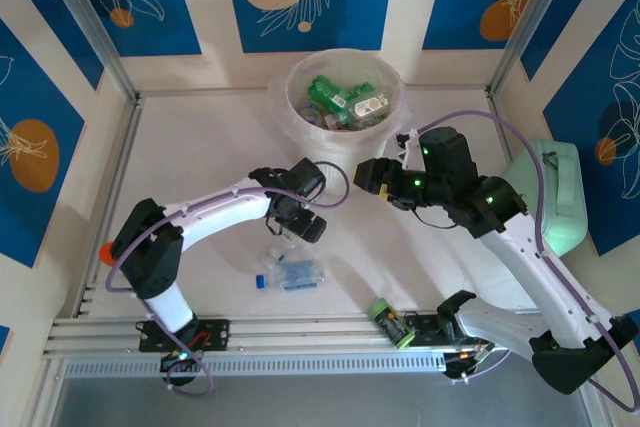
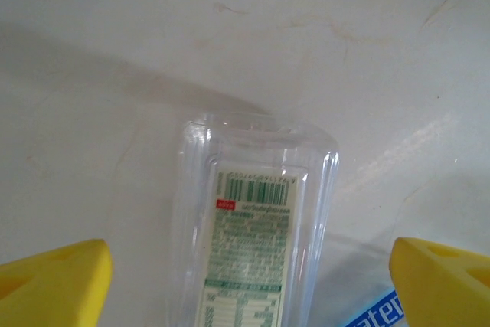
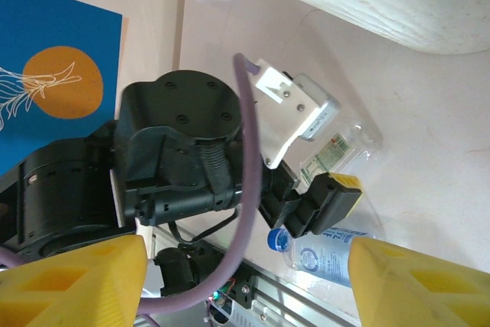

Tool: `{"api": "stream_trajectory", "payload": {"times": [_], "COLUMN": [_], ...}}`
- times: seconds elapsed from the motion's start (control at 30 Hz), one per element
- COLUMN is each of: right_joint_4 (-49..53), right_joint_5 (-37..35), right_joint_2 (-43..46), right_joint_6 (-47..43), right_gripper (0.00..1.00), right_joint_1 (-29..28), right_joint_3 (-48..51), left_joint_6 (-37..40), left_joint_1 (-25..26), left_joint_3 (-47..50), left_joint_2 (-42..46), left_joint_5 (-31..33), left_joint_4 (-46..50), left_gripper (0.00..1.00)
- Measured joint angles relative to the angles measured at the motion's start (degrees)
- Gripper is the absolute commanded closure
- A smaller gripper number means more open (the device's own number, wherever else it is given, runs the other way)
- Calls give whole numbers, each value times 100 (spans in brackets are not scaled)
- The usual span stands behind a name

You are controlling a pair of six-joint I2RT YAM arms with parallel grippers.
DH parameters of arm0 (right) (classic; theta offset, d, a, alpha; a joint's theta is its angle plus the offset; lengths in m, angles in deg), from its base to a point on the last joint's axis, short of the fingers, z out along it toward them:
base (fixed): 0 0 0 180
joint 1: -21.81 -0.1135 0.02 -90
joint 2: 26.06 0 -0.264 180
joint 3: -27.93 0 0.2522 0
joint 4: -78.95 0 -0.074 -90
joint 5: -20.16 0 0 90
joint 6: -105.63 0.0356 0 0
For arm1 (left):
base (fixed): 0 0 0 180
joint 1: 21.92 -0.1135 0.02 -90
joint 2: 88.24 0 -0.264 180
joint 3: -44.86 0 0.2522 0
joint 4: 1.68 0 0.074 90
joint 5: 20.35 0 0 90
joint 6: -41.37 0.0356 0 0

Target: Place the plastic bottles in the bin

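Left wrist | left gripper (image 2: 249, 269) fingers (image 2: 53, 281) spread astride clear plastic bottle (image 2: 253, 189) lying flat, likely lined up to grasp | right gripper (image 3: 249, 269) fingers (image 3: 76, 281) apart, empty

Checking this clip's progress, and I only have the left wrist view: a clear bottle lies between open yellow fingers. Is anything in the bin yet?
Observer: Yes, the bin already holds several bottles, green ones among them.
Operator: Any others left on the table?
Observer: A green bottle lies beside the right arm's base.
Operator: And the right gripper?
Observer: The right gripper hovers open and empty, just in front of the bin.
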Motion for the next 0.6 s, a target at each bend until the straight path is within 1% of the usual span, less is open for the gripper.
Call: {"api": "stream_trajectory", "payload": {"times": [0.13, 0.2, 0.43, 0.6], "right_joint_4": [0, 0, 7, 48], "right_joint_5": [-22, -42, -66, -87], "right_joint_2": [0, 0, 0, 0], "right_joint_6": [-2, -2, -4, -7], "right_gripper": [29, 29, 32, 35], "right_joint_1": [-11, -15, -15, -15], "right_joint_3": [0, 0, -2, -17], "left_joint_6": [44, 61, 81, 63], "left_joint_1": [-2, -2, -7, -7], "left_joint_3": [-4, -11, -243, -258], "left_joint_2": [-380, -562, -1027, -1051], "left_joint_5": [-50, -48, -20, 83], "left_joint_4": [-24, -37, -74, -98], "left_gripper": [8, 11, 30, 37]}}
